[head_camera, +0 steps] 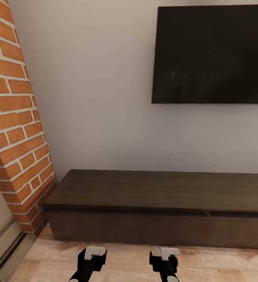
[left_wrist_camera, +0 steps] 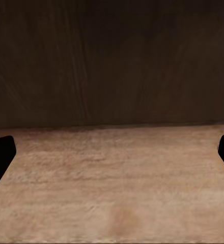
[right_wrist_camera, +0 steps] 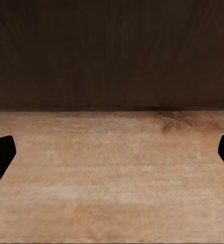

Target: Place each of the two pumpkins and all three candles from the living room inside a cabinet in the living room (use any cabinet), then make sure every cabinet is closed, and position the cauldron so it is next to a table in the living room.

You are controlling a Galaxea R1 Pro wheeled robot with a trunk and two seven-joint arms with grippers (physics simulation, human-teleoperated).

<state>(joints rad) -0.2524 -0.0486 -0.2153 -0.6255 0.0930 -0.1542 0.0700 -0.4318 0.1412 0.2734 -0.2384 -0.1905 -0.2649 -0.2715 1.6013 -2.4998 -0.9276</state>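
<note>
The cabinet [head_camera: 160, 192] is a long, low dark brown unit against the white wall, straight ahead of me. Its drawer fronts [head_camera: 144, 229] sit flush and its flat top is bare. My two arms reach forward low over the plank floor just short of it, the left arm [head_camera: 90, 260] and the right arm [head_camera: 165, 260] side by side. In the left wrist view my left gripper [left_wrist_camera: 112, 152] is open with nothing between its fingers, facing the dark cabinet front [left_wrist_camera: 112, 61]. My right gripper [right_wrist_camera: 112, 152] is open and empty too, facing the same front [right_wrist_camera: 112, 51].
A red brick chimney [head_camera: 15, 129] rises at the left, touching the cabinet's left end. A black TV [head_camera: 211, 55] hangs on the wall above the cabinet. Light wood floor [head_camera: 125, 266] lies between me and the cabinet.
</note>
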